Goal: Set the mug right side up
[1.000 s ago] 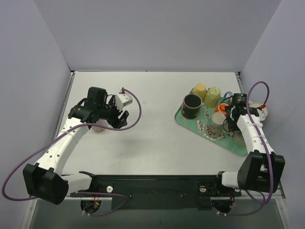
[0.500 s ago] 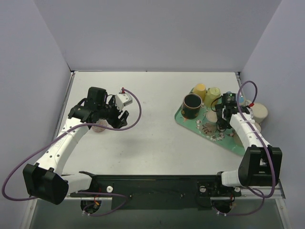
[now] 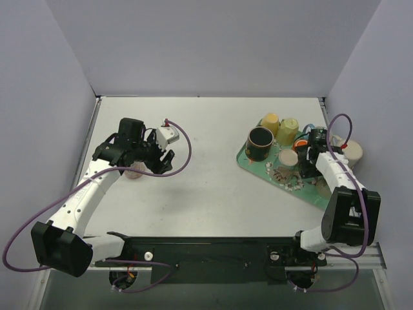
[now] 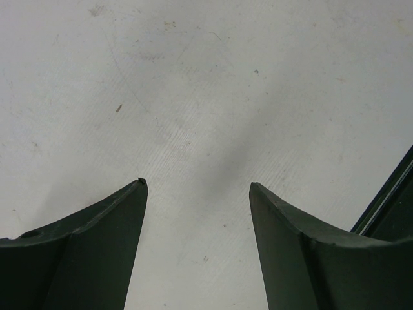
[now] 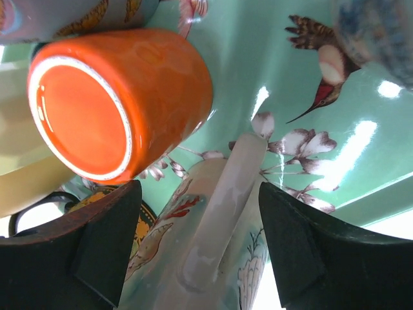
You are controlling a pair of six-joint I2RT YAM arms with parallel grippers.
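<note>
The mug (image 5: 169, 258) is pale with seashell and fish prints and lies on the green floral tray (image 5: 284, 84). Its white handle (image 5: 226, 206) faces my right wrist camera. My right gripper (image 5: 200, 190) is open, one finger on each side of the handle, without touching it. In the top view the right gripper (image 3: 310, 155) hangs over the tray (image 3: 248, 161) and the mug shows just left of it. An orange cup (image 5: 122, 97) lies beside the mug, its base toward the camera. My left gripper (image 4: 197, 183) is open over bare table, far to the left (image 3: 164, 158).
The tray also carries a black mug (image 3: 261, 142) and two yellow cups (image 3: 270, 121) (image 3: 288, 130). A white cup (image 3: 353, 150) stands off the tray at the right wall. A small pinkish object (image 3: 134, 171) lies under the left arm.
The right wrist swung left over the tray, then back a little to the right and farther away; the mug now shows beside it. The left arm has not moved.
</note>
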